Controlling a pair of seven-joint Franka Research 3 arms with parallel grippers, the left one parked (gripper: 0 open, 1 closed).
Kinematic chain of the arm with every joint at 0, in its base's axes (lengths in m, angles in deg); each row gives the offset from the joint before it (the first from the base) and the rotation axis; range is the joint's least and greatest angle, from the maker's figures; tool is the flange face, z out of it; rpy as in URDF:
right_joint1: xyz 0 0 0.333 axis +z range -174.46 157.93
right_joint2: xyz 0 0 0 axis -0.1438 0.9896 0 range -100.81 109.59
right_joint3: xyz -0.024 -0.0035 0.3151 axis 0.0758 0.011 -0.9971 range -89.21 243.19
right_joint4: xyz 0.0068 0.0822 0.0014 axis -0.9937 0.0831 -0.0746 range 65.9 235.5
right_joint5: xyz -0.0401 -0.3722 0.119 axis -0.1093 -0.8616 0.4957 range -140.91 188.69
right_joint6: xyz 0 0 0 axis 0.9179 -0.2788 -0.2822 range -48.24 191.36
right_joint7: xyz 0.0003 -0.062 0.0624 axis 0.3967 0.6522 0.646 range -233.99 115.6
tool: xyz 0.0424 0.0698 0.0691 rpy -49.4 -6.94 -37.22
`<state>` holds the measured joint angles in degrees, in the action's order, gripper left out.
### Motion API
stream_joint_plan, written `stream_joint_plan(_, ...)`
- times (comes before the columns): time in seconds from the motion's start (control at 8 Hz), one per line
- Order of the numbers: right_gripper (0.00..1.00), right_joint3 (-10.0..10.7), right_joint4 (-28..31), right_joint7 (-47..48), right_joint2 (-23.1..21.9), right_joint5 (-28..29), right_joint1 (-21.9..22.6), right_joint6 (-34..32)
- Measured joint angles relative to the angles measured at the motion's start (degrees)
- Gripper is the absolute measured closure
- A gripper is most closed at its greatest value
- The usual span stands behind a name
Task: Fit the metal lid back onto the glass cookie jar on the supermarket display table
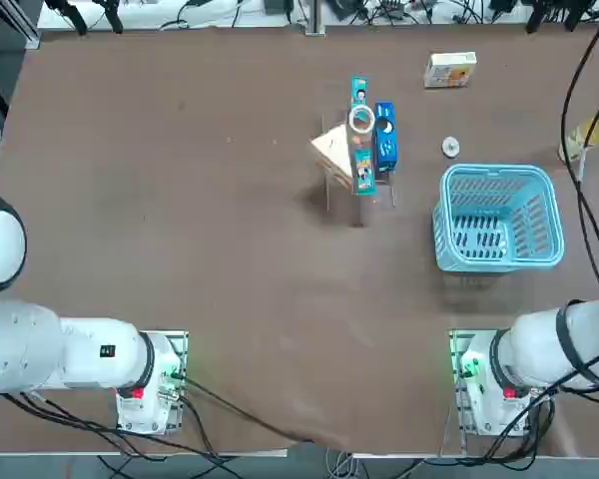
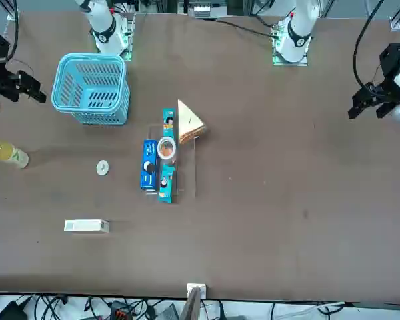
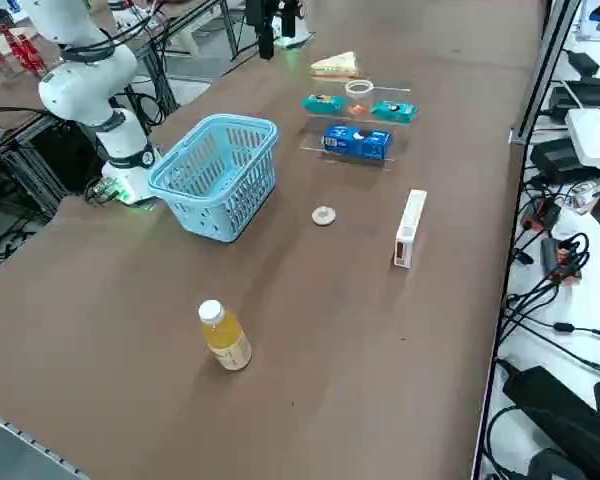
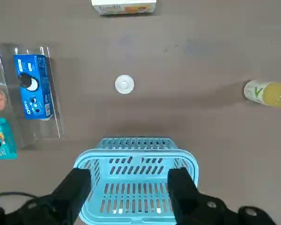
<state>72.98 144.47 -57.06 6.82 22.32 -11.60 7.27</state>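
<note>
The metal lid (image 1: 451, 148) (image 4: 124, 84) lies flat on the dark-brown supermarket display table (image 1: 180, 249), between the blue basket and a white box. The glass cookie jar (image 1: 361, 120) (image 2: 167, 149) stands open-mouthed on a clear rack among snack packets, to the left of the lid in the top view. My right gripper (image 4: 131, 192) hangs high over the table with its jaws wide open and nothing between them. It looks down across the basket toward the lid. In the front view it shows at the far left edge (image 2: 28, 88).
A blue plastic basket (image 1: 499, 220) stands just robot-side of the lid. A juice bottle (image 1: 591, 132) stands near the right edge. A white carton (image 1: 450, 70) sits beyond the lid. A wrapped sandwich wedge (image 1: 331, 148) and blue packets (image 1: 385, 135) flank the jar.
</note>
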Motion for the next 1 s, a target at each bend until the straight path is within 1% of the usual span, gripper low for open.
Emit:
stream_joint_plan(0.62,0.0,0.0,-0.03,0.92,0.26,0.0,0.0,0.29)
stream_joint_plan(1.0,0.0,0.0,0.37,1.29,2.81,0.0,-0.02,0.06)
